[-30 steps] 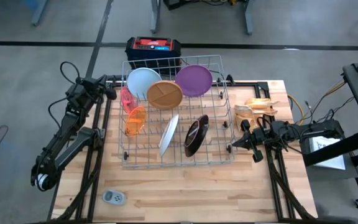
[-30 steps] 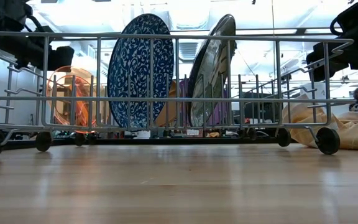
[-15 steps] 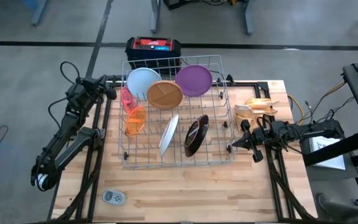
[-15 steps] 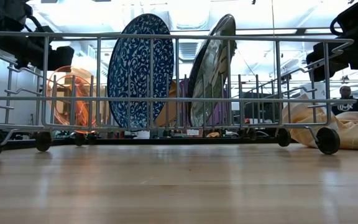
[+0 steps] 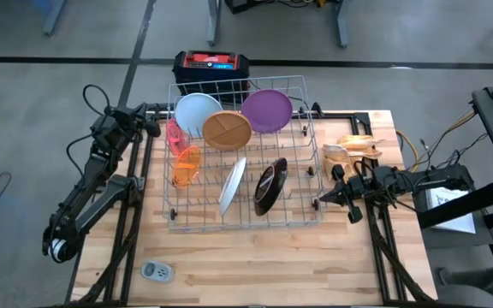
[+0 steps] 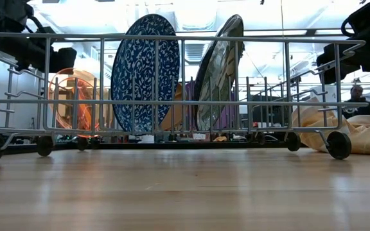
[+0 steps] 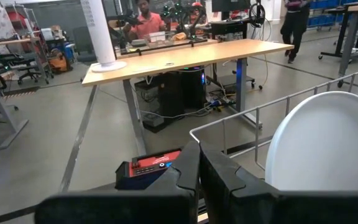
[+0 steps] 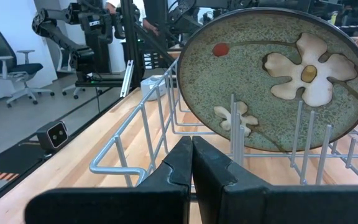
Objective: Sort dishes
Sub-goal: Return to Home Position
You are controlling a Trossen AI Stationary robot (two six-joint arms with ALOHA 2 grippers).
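Observation:
A wire rack [image 5: 240,210] stands mid-table and holds the dishes upright in its slots. At its far end are a white plate [image 5: 195,111], a brown divided plate [image 5: 227,130] and a purple plate [image 5: 268,109]. A pink cup [image 5: 175,135] and an orange plate [image 5: 187,165] sit at its left. A blue speckled plate [image 6: 145,70] and a dark flowered plate [image 8: 272,81] stand near its middle. My left gripper [image 5: 151,127] is shut and empty outside the rack's far left corner, by the white plate [image 7: 325,143]. My right gripper [image 5: 322,198] is shut and empty outside the rack's right side.
A small grey-white device [image 5: 157,271] lies near the table's front left. A yellowish crumpled thing [image 5: 353,147] lies at the right edge. A red and black box [image 5: 210,64] stands on the floor beyond the far edge. People show in the room behind.
A person in the room behind the table has shifted. Both arms and the dishes have kept still.

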